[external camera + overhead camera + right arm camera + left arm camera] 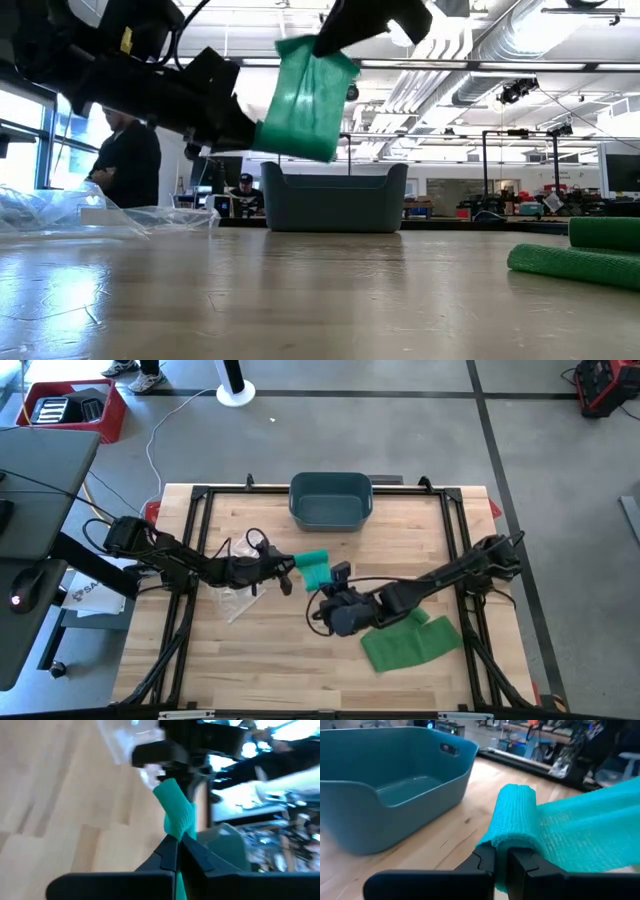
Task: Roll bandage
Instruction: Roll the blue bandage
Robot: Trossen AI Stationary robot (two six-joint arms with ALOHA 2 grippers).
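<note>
A green bandage is held up above the table's middle between both grippers. Its rolled end (516, 815) is at my left gripper (291, 569), which is shut on it. A flat strip (305, 95) runs from the roll to my right gripper (328, 582), also shut on it. A separate, darker green cloth lies folded on the table at the near right, partly under the right arm. My left gripper pinches the rolled end at the roll's near rim (504, 846) between its two fingers, coming nearly level from the table's left. The roll stands clear of the table. My right gripper pinches the flat strip (176, 831) between its shut fingers a short way from the roll, slanting down from the right. The strip runs on from the fingers to the roll (167, 790), lifted clear of the table.
A blue bin (330, 500) stands at the far middle of the table. A crumpled clear plastic wrapper (236, 602) lies under the left arm. A black frame (200, 495) runs round the table's edges. People sit beyond the far edge (128, 160).
</note>
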